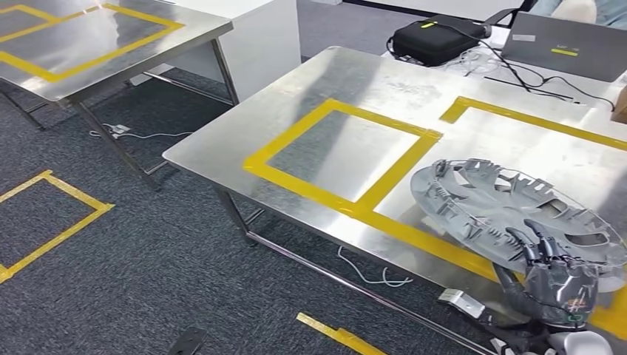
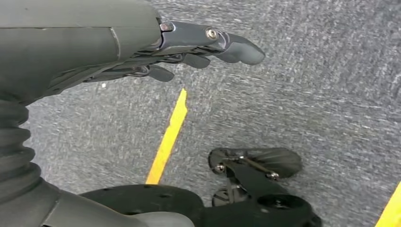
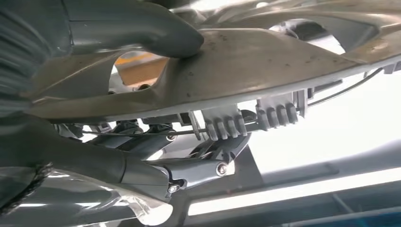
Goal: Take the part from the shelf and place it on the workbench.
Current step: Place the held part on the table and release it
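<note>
The right hand (image 1: 551, 270) grips the part (image 1: 510, 207), a round grey plastic wheel-cover-like disc with clips along its rim, at the edge nearest the robot; in the right wrist view the thumb (image 3: 142, 28) presses on one face and the darker fingers (image 3: 189, 170) curl under the other. The part sits tilted over the steel workbench (image 1: 370, 81), above the yellow tape line (image 1: 333, 200) near the workbench's near edge. The left hand (image 2: 189, 47) hangs over grey carpet (image 2: 307, 85), holding nothing, fingers loosely extended
</note>
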You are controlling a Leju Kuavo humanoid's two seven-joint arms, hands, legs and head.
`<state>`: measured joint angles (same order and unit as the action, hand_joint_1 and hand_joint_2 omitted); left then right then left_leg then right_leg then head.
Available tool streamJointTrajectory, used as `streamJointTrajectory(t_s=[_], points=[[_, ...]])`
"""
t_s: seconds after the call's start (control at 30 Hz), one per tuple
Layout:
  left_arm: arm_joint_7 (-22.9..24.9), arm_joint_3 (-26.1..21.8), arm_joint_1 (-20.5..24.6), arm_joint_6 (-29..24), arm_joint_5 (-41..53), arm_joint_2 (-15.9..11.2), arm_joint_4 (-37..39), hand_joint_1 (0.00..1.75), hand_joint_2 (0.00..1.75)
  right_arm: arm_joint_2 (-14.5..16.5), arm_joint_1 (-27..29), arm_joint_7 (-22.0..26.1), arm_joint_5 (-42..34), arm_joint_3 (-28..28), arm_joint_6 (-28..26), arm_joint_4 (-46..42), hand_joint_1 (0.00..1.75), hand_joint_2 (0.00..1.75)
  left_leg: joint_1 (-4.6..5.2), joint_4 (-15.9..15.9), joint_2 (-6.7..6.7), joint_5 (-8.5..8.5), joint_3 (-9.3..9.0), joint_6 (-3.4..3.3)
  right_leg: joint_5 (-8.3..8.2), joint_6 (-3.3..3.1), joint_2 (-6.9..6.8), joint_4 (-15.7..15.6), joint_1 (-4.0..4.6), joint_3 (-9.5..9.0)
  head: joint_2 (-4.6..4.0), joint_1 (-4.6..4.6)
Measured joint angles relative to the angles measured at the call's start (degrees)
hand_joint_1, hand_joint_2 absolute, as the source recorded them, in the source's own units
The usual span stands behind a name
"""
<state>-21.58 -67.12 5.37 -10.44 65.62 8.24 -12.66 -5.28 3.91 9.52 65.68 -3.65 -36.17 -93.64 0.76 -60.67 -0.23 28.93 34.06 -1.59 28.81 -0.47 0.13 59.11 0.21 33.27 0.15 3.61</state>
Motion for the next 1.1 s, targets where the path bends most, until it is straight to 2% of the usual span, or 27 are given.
streamJointTrajectory(t_s=[0.07, 0.13, 0.17, 0.23, 0.27, 0.3, 0.33, 0.37, 0.43, 0.47, 0.5, 0.57, 0.63, 0.67, 0.7, 0.77, 0.8, 0.87, 1.03, 1.1], points=[[-0.11, 0.00, -0.02, 0.21, 0.39, -0.07, 0.00, 0.00, 1.75, -0.58, -0.76, -0.21, -1.21, -0.02, 1.29, 2.60, 1.75, 1.75, 0.21, 1.29, -0.05, -0.26, -0.40, -0.45, 0.10, 0.64, 0.02, -0.18, -0.05, -0.04, 0.00, 0.05], [-0.26, 0.01, -0.03, 0.36, 0.71, 0.02, 0.00, 0.00, 1.75, -1.24, -1.46, 0.12, -2.47, 0.00, 1.70, 5.33, 1.75, 1.75, -0.15, 2.31, 0.03, -1.52, -0.90, -0.69, 0.64, 1.29, 0.04, 0.10, -0.07, 0.16, 0.00, 0.00], [-0.35, 0.01, 0.04, 0.40, 0.78, 0.06, 0.00, 0.00, 1.75, -1.56, -1.84, 0.38, -2.96, 0.05, 1.71, 6.50, 1.75, 1.75, -0.38, 2.89, 0.07, -1.97, -1.14, -0.82, 1.58, 1.58, 0.05, 1.42, -0.09, 0.84, 0.00, -0.10], [-0.54, 0.01, 0.16, 0.45, 0.84, 0.08, 0.00, 0.00, 1.75, -2.11, -2.39, 0.78, -3.50, 0.18, 1.70, 8.52, 1.75, 1.75, -0.61, 3.45, 0.11, -2.35, -1.28, -1.03, 4.77, 2.21, 0.02, 7.35, -0.35, 3.74, 0.00, -0.27], [-0.59, 0.01, 0.16, 0.50, 0.87, 0.12, 0.00, 0.00, 1.75, -2.33, -2.47, 0.91, -3.62, 0.23, 1.71, 9.39, 1.31, 1.31, -0.63, 3.45, 0.11, -2.37, -1.24, -1.07, 6.33, 2.56, 0.01, 11.08, -0.56, 5.57, 0.00, -0.28], [-0.64, 0.01, 0.12, 0.55, 0.93, 0.15, 0.00, 0.00, 1.75, -2.46, -2.45, 0.95, -3.69, 0.26, 1.74, 10.14, 0.87, 0.87, -0.64, 3.44, 0.12, -2.34, -1.23, -1.04, 7.12, 2.89, -0.01, 13.76, -0.74, 6.96, 0.00, -0.27], [-0.61, 0.03, 0.07, 0.60, 1.05, 0.20, 0.00, 0.00, 1.75, -2.57, -2.39, 0.97, -3.76, 0.28, 1.81, 10.80, 0.44, 0.44, -0.68, 3.42, 0.11, -2.29, -1.24, -0.98, 6.84, 3.19, -0.04, 14.61, -0.92, 7.51, 0.00, -0.27], [-0.45, 0.07, 0.05, 0.62, 1.22, 0.24, 0.00, 0.00, 1.75, -2.68, -2.39, 0.97, -3.84, 0.30, 1.92, 11.40, 0.00, 0.00, -0.74, 3.38, 0.10, -2.21, -1.29, -0.87, 5.46, 3.43, -0.07, 13.17, -1.07, 6.93, 0.00, -0.27], [-0.11, 0.15, 0.03, 0.48, 1.50, 0.25, 0.00, 0.00, 1.75, -2.92, -2.43, 1.00, -3.95, 0.38, 2.18, 12.32, 0.00, 0.00, -0.83, 3.15, 0.07, -1.91, -1.41, -0.41, 1.59, 3.79, -0.21, 5.66, -1.41, 3.32, 0.00, -0.28], [-0.02, 0.19, 0.05, 0.19, 1.55, 0.22, 0.00, 0.00, 1.31, -2.99, -2.43, 1.06, -4.01, 0.42, 2.29, 12.60, 0.00, 0.00, -0.75, 2.85, 0.02, -1.68, -1.37, -0.07, 0.40, 3.67, -0.18, 2.22, -1.47, 1.50, 0.00, -0.29], [-0.03, 0.20, 0.06, -0.34, 1.49, 0.19, 0.00, 0.00, 0.87, -3.02, -2.34, 1.20, -4.17, 0.46, 2.34, 12.77, 0.00, 0.00, -0.65, 2.61, -0.01, -1.53, -1.28, 0.28, -0.12, 3.38, -0.17, 0.00, -1.48, 0.29, 0.00, -0.23], [0.06, 0.19, 0.08, -1.71, 1.22, 0.13, 0.00, 0.00, 0.00, -3.03, -1.88, 1.92, -5.07, 0.52, 2.39, 12.83, 0.00, 0.00, -0.52, 2.36, -0.05, -1.42, -1.14, 0.83, -0.05, 2.48, 0.00, -0.89, -1.28, -0.33, 0.00, -0.12], [0.29, 0.18, 0.10, -2.78, 0.90, 0.07, 0.00, 0.00, 0.00, -3.02, -1.28, 3.13, -6.76, 0.55, 2.38, 12.16, 0.00, 0.00, -0.64, 1.92, -0.03, -0.94, -1.00, 1.34, -0.20, 1.75, -0.01, -0.95, -1.38, -0.38, 0.00, -0.04], [0.45, 0.17, 0.12, -3.19, 0.77, 0.04, 0.00, 0.00, 0.00, -3.01, -1.06, 3.72, -7.64, 0.55, 2.38, 11.44, 0.00, 0.00, -0.71, 0.61, -0.02, 0.02, -0.51, 1.64, -0.24, 1.41, -0.05, -1.02, -1.47, -0.46, 0.00, 0.07], [0.68, 0.16, 0.15, -3.62, 0.67, 0.02, 0.00, 0.00, 0.00, -2.98, -0.89, 4.26, -8.41, 0.55, 2.39, 10.55, 0.00, 0.00, -0.80, -1.93, 0.00, 1.61, 0.53, 1.95, -0.26, 1.14, -0.11, -1.08, -1.56, -0.54, 0.00, 0.20], [1.37, 0.13, 0.16, -4.49, 0.54, 0.06, 0.00, 0.00, 0.00, -2.85, -0.65, 4.94, -9.27, 0.52, 2.40, 8.93, 0.00, 0.00, -0.97, -9.52, 0.02, 5.32, 3.82, 2.36, -0.16, 0.82, -0.19, -1.07, -1.51, -0.61, 0.00, 0.38], [1.81, 0.10, 0.12, -4.95, 0.52, 0.10, 0.00, 0.00, 0.00, -2.73, -0.46, 5.11, -9.44, 0.44, 2.39, 8.15, 0.00, 0.00, -1.03, -12.78, 0.02, 6.41, 5.32, 2.44, -0.13, 0.77, -0.20, -1.06, -1.47, -0.63, 0.00, 0.38], [2.42, 0.07, 0.06, -5.62, 0.52, 0.20, 0.00, 0.00, 0.00, -2.54, -0.07, 5.25, -9.56, 0.29, 2.37, 7.04, 0.00, 0.00, -1.06, -15.65, 0.02, 6.76, 6.67, 2.46, -0.08, 0.73, -0.18, -1.05, -1.42, -0.70, 0.00, 0.38], [2.57, 0.06, 0.04, -5.81, 0.52, 0.22, 0.00, 0.00, 0.00, -2.46, 0.09, 5.29, -9.59, 0.22, 2.35, 6.59, 0.00, 0.00, -1.06, -15.35, 0.02, 6.21, 6.53, 2.42, -0.06, 0.72, -0.17, -1.05, -1.42, -0.75, 0.00, 0.39], [2.65, 0.05, 0.04, -5.92, 0.51, 0.25, 0.00, 0.00, 0.00, -2.38, 0.22, 5.38, -9.62, 0.15, 2.30, 6.12, 0.00, 0.00, -1.06, -13.96, 0.02, 5.15, 5.91, 2.34, -0.03, 0.73, -0.14, -1.04, -1.41, -0.81, 0.00, 0.40]])
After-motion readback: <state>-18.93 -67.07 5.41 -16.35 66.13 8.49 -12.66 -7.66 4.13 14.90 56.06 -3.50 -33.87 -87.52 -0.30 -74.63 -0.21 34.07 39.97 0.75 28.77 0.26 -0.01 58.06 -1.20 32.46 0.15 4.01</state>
